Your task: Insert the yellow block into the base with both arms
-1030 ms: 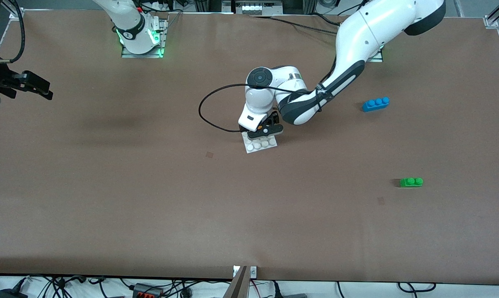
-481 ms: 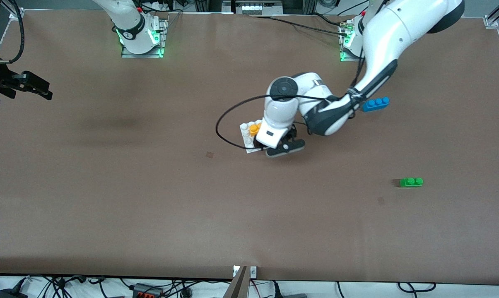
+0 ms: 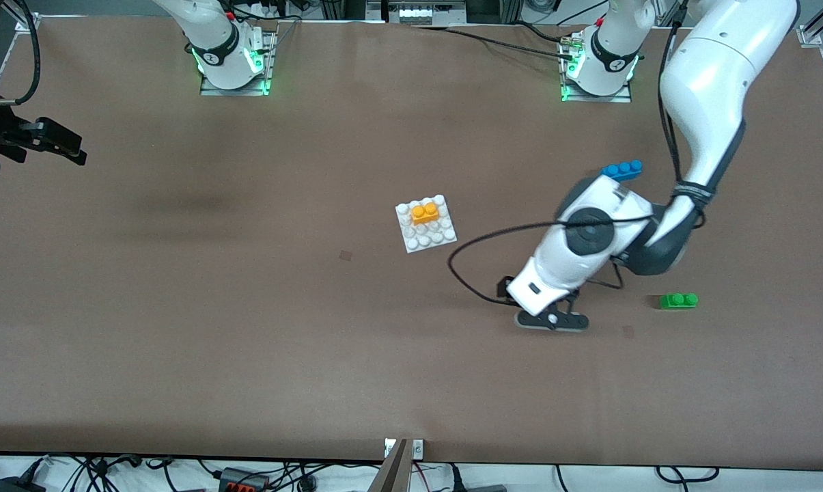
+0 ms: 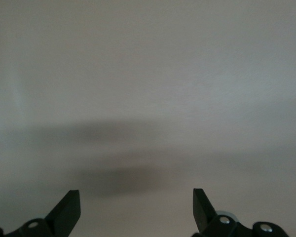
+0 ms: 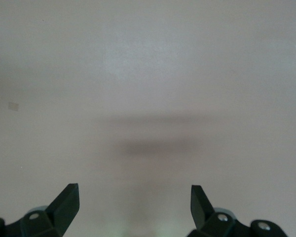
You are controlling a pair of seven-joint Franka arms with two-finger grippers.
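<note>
Block (image 3: pixel 425 212) now sits seated on the base (image 3: pixel 425 224), well clear of the left gripper (image 3: pixel 551 320), which we see withdrawn, fingers spread, empty. Right gripper (image 5: pixel 134 205) waits open over bare table. Insertion looks done.

The blue brick (image 3: pixel 621 169), right of centre, is partly covered by the left arm (image 3: pixel 705 102); the right gripper (image 3: pixel 49 140) is cut by the frame's left edge.
</note>
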